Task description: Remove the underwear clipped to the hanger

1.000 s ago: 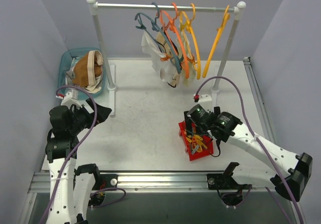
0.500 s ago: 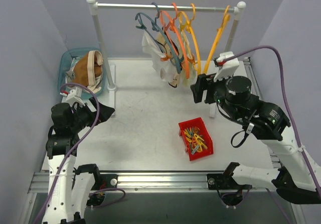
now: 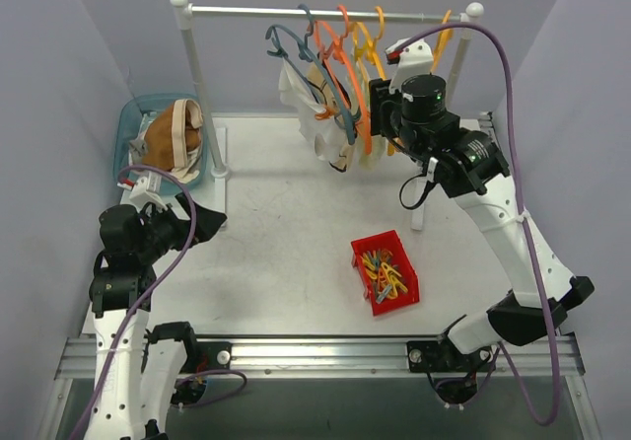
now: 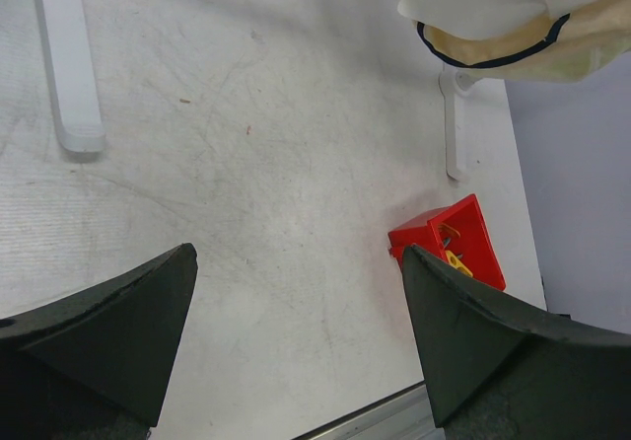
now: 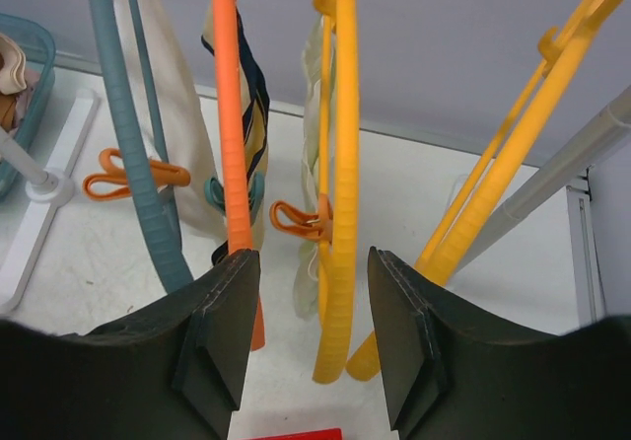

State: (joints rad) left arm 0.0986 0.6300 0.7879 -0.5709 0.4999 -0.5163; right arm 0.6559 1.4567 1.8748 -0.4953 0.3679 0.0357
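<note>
Right gripper (image 5: 311, 262) raised among the crowded hangers, its jaws partly spread and closed on nothing that I can see. The orange hanger (image 5: 229, 114) runs just beside one finger and the yellow hanger (image 5: 342, 164) lies in line with the gap. Left gripper (image 4: 296, 262) hangs wide apart and empty over the table (image 3: 286, 223).

The underwear (image 5: 177, 144) still to be removed hangs limp from these hangers, near the middle of the rail (image 3: 246, 11). More pieces lie heaped in the teal basket (image 3: 133, 114).

Hazards, as I judge them:
- The jaws may clamp a slick hanger rod instead of the small orange clothespin (image 5: 296, 220), which sits close against it.
- A pull on fabric before the clip releases could swing the hanger, tangle its neighbours, or drag it off the rail.

Materials: the hangers are thin glossy plastic hoops. The cloth is soft, matte and folding (one piece is edged in dark trim). The clip is springy plastic and the rail a smooth metal tube.
</note>
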